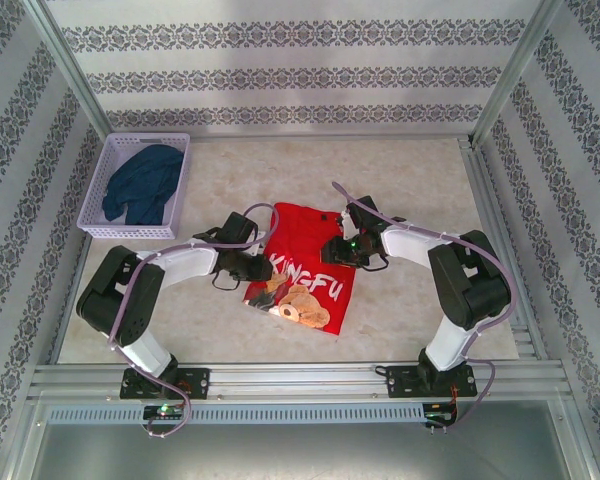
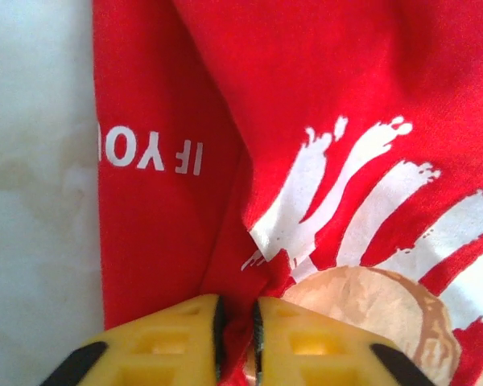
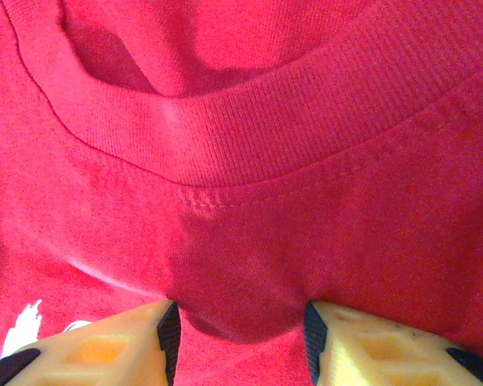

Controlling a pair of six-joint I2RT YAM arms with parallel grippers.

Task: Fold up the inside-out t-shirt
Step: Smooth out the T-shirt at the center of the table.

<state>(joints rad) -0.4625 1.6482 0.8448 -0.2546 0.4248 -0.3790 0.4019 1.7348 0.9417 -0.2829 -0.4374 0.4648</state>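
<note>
The inside-out t-shirt, bright red with white lettering and a tan print facing up, lies folded narrow in the middle of the table. My left gripper is at its lower left edge. In the left wrist view that gripper is shut on a pinched ridge of the t-shirt beside the print. My right gripper rests on the shirt's right side near the top. In the right wrist view its jaws stand apart, just below the ribbed collar, with a hump of red cloth between the pads.
A lilac mesh basket holding a dark navy garment stands at the back left. Metal frame rails run along the near edge and the right side. Bare marbled tabletop surrounds the shirt.
</note>
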